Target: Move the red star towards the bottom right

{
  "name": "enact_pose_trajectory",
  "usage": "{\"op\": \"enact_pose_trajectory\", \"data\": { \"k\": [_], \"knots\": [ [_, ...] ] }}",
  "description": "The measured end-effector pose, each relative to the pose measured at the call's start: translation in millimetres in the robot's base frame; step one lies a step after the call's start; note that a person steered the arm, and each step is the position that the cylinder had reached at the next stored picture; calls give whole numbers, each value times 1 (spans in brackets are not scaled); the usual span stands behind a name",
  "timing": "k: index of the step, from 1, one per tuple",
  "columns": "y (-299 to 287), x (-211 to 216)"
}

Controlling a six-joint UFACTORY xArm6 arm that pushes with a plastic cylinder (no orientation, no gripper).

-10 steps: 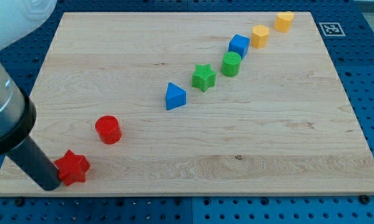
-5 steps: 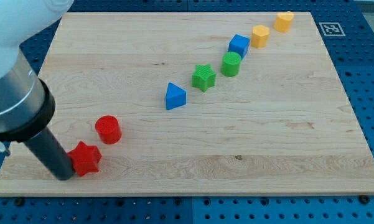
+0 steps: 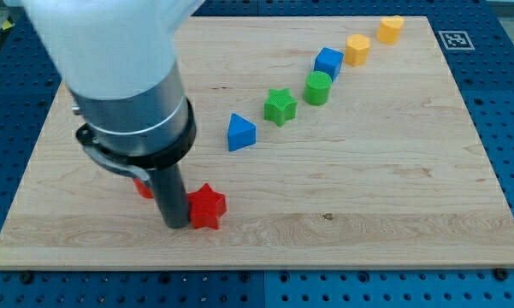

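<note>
The red star (image 3: 208, 206) lies on the wooden board (image 3: 393, 188) near the bottom, left of centre. My tip (image 3: 176, 224) stands right against the star's left side, touching it. The red cylinder (image 3: 142, 187) is mostly hidden behind the rod, with only a sliver showing at its left.
A diagonal row runs up to the view's top right: blue triangle (image 3: 240, 132), green star (image 3: 280, 106), green cylinder (image 3: 318, 87), blue cube (image 3: 328, 62), orange hexagon (image 3: 357, 49) and orange heart-like block (image 3: 391, 28). The arm's wide body covers the board's upper left.
My tip has pushed the red star to the right along the bottom of the board, past the red cylinder, which the rod now mostly covers. The other blocks have not moved.
</note>
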State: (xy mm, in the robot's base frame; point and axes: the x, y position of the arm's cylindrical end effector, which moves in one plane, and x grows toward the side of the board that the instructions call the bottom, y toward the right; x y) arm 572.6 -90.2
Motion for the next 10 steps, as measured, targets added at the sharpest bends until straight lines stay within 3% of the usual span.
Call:
{"op": "enact_pose_trajectory", "data": {
  "k": [4,7,10],
  "knots": [
    [65,-54],
    [85,3],
    [92,12]
  ]
}}
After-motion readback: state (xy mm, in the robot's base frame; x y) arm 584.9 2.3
